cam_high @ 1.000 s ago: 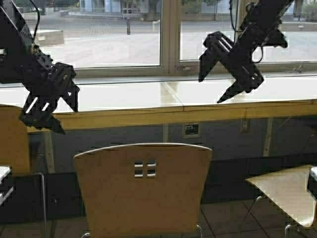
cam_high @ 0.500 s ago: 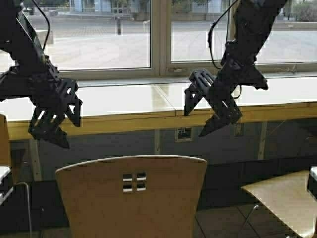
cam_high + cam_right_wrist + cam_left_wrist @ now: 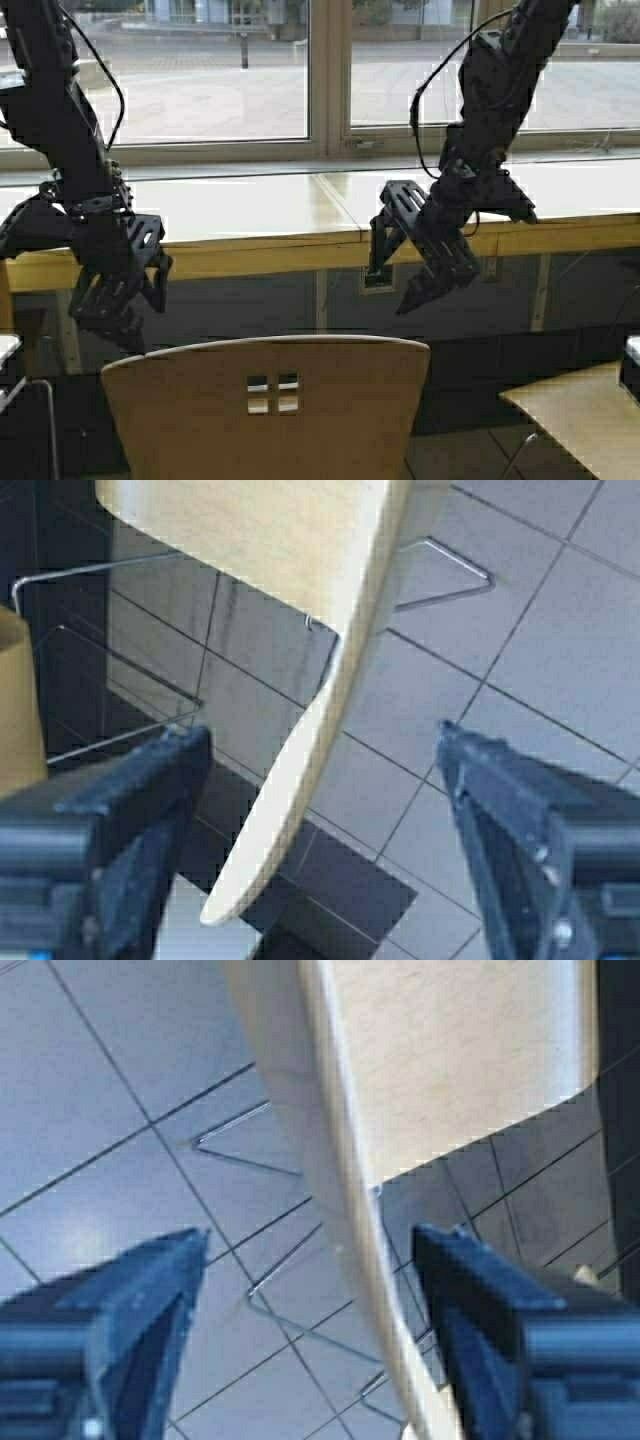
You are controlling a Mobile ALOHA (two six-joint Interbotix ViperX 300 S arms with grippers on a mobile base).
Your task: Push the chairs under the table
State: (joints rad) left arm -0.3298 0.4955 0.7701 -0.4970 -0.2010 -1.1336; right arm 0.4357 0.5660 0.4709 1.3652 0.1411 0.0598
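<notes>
Since a second ago we have lowered both arms toward the chair [image 3: 265, 405], and our base has shifted a little. Our left gripper [image 3: 118, 290] and right gripper [image 3: 418, 250] hang spread wide just above its backrest, gripping nothing. The chair stands pulled out, near the table [image 3: 250, 205].

Chair [image 3: 265, 410] centred before table [image 3: 250, 205] (window behind); second chair [image 3: 580, 415] at right.
</notes>
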